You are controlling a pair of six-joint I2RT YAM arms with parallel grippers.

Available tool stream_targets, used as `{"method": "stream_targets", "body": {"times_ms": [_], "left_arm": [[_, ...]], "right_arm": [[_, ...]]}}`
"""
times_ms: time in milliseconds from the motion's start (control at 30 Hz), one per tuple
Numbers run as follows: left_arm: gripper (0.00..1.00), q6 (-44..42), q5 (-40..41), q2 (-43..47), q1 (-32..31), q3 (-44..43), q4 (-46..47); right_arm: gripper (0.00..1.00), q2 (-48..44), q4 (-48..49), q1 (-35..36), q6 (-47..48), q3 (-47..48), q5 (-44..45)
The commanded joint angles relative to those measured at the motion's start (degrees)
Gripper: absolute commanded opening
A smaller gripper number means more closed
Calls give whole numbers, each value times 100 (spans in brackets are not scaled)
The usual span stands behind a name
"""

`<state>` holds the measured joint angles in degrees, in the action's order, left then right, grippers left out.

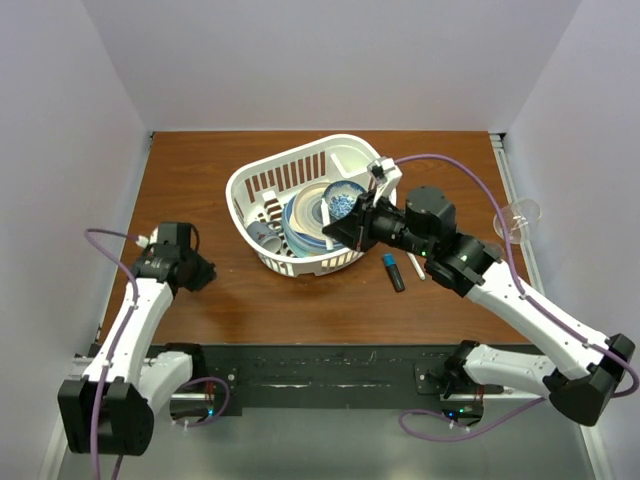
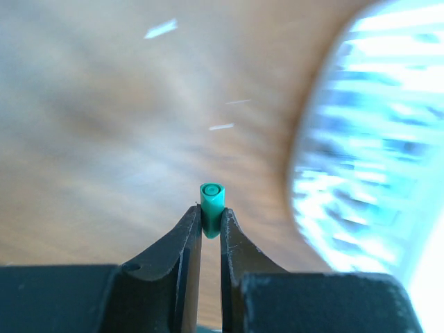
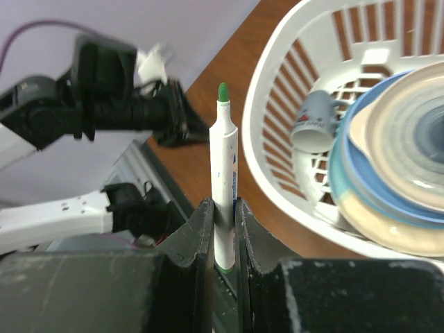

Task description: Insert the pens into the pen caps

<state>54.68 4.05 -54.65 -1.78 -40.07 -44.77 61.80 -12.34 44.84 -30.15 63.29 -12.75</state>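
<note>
My left gripper (image 2: 210, 211) is shut on a small green pen cap (image 2: 211, 200), whose open end points away from the camera above the wooden table. In the top view the left gripper (image 1: 205, 270) is at the left of the table. My right gripper (image 3: 222, 208) is shut on a white pen (image 3: 223, 173) with a green tip, which points up. In the top view the right gripper (image 1: 338, 230) is at the white basket's front right rim. A black marker with a blue end (image 1: 393, 271) lies on the table beside a thin white pen (image 1: 416, 268).
The white basket (image 1: 262, 177) stands mid-table and holds stacked plates (image 1: 310, 215) and a grey mug (image 3: 316, 121). Its rim (image 3: 277, 104) is close to the right of the held pen. A clear cup (image 1: 520, 215) stands at the table's right edge.
</note>
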Motion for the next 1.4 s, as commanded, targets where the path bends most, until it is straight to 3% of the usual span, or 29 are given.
{"method": "stream_targets", "body": {"times_ms": [0, 233, 433, 733, 1367], "left_arm": [[0, -247, -720, 349, -164, -632, 985], [0, 96, -2187, 666, -752, -747, 3060], [0, 245, -2619, 745, -1078, -888, 4081], [0, 281, -2971, 746, -1210, -958, 4626], [0, 175, -3042, 913, -1369, -862, 4495]], "right_arm": [[0, 174, 644, 16, -307, -158, -825], [0, 657, 1146, 358, -483, -168, -984], [0, 1053, 1611, 464, -737, -124, -957], [0, 1510, 1867, 605, -940, 122, -904], [0, 1730, 1682, 710, -949, 526, -773]]}}
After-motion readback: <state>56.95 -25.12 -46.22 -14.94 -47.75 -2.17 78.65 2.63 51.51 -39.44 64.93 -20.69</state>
